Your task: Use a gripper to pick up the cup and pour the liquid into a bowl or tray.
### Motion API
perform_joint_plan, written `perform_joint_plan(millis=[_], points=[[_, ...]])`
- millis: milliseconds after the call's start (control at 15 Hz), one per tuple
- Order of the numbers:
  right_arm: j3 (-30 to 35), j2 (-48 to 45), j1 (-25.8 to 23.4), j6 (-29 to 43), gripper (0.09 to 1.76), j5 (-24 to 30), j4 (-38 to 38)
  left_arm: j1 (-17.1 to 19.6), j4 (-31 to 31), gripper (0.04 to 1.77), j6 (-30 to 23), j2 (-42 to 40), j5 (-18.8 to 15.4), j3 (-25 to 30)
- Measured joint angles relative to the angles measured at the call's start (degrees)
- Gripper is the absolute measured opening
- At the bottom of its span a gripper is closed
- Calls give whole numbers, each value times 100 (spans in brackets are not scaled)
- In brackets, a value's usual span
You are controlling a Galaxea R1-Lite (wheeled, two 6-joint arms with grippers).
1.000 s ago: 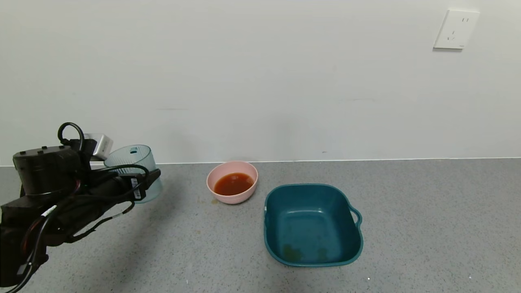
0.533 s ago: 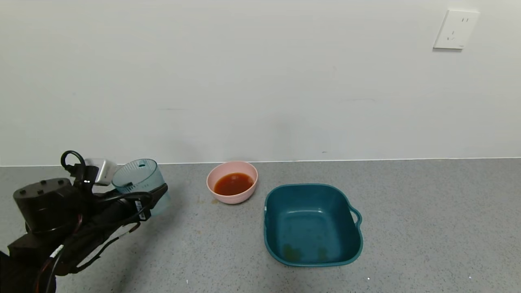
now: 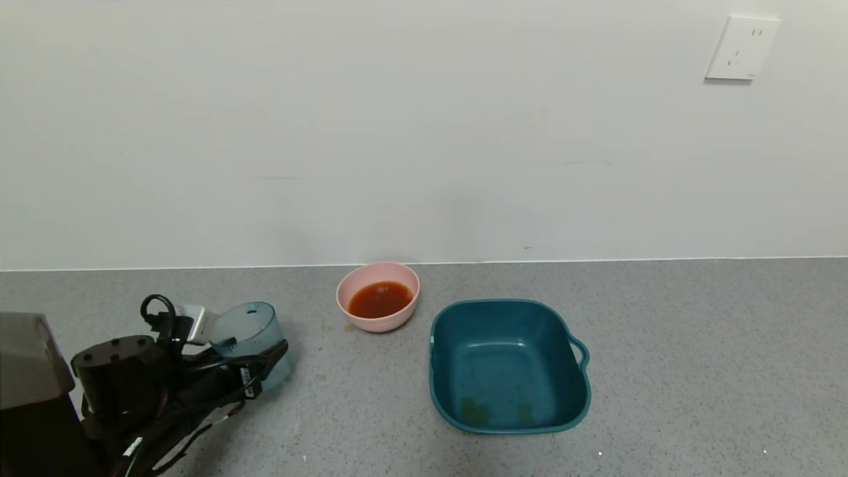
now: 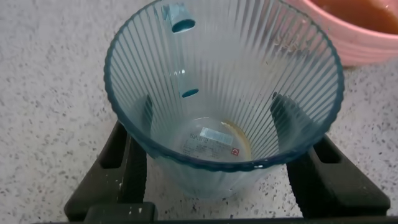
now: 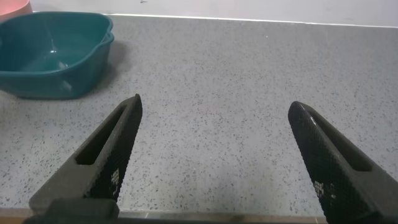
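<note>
Progress: pouring looked done; the liquid (image 3: 379, 299) lay red-brown in the pink bowl (image 3: 377, 324), and the cup (image 4: 224, 93) held only a thin residue at its bottom.
Cup: upright, low over or on the worktop (image 3: 695, 371), left of the bowl and well apart from it; whether its base touched, I could not tell.
Left claw (image 3: 255, 366): clenched on the cup, one finger at each side.
Right claw (image 5: 217, 158): released, holding nothing, over bare worktop near the teal tub (image 3: 509, 364).
Left to do: setting the cup down and letting go, as I judged.

pink bowl (image 4: 348, 37) cropped, teal tub (image 5: 53, 53) cropped
</note>
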Motion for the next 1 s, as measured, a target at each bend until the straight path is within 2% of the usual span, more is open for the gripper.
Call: perform_joint_plan(millis=[667,1000], points=[[0,0,0,0,171,-2,0,-9,7,127,6,260,2,-144],[0,0,0,-2,171,0,0,0,0,150,0,267,-9,-160]])
